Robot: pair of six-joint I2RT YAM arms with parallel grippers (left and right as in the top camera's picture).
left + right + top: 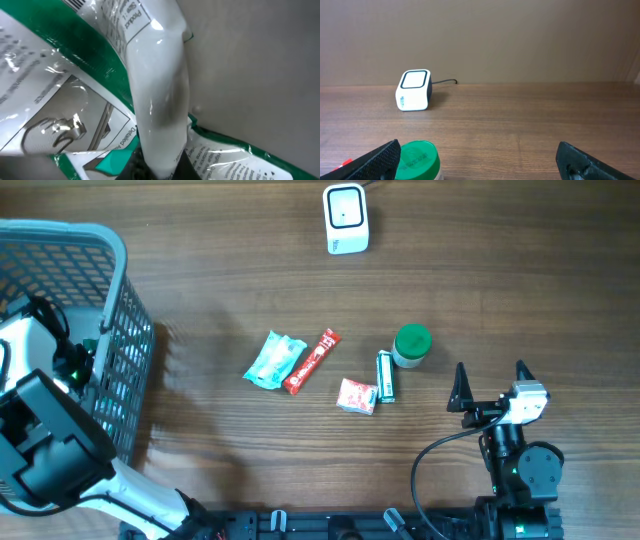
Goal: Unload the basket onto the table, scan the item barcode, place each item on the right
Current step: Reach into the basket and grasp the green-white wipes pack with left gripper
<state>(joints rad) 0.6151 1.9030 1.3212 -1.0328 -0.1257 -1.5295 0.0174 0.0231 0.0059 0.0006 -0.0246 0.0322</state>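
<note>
Seen from overhead, the right gripper (490, 372) sits at the front right of the wooden table (250, 260). Its fingers are spread wide, hold nothing and point toward the far edge.

At the front left, the left arm (45, 445) reaches into a grey mesh basket (112, 275) at the table's left edge. In the left wrist view, the left gripper (160, 171) is pressed together. It pinches a white fold of a green-and-white printed plastic packet (155, 90), which fills that view. The packet cannot be made out from overhead.

To the left of the right gripper, a loose row of goods lies across the middle of the table:
- a green-lidded jar (411, 345), standing upright
- a small green box (385, 376), just beside the jar
- a pink sachet (357, 396)
- a red stick (312, 362)
- a teal pouch (273, 360), touching the stick

At the far edge, well apart from everything else, stands a white scanner (346, 218) with a dark window. A cable trails away behind it.
</note>
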